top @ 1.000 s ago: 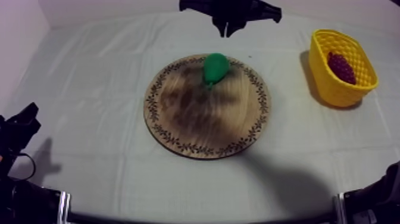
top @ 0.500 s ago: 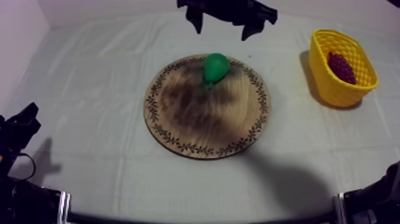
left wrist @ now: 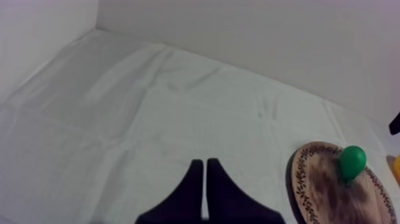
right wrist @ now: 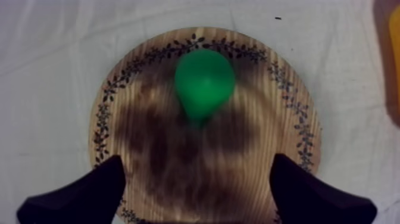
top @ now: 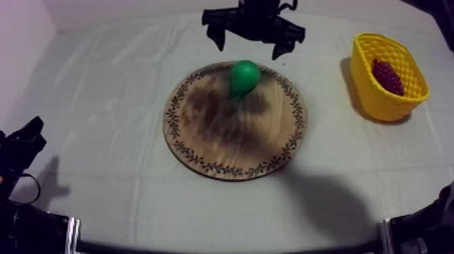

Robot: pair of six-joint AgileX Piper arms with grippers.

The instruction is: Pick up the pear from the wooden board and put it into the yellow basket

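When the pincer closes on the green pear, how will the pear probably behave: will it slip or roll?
The pear looks smooth and rounded, so it may slip out of a squeeze. It rests on the flat board, so a sideways nudge would likely roll it. As toy fruit, it is probably light.

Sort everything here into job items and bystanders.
Job: pear, board, basket, right gripper (open, near the pear).
Lying about: grapes in the basket, left gripper (shut, away from the board).
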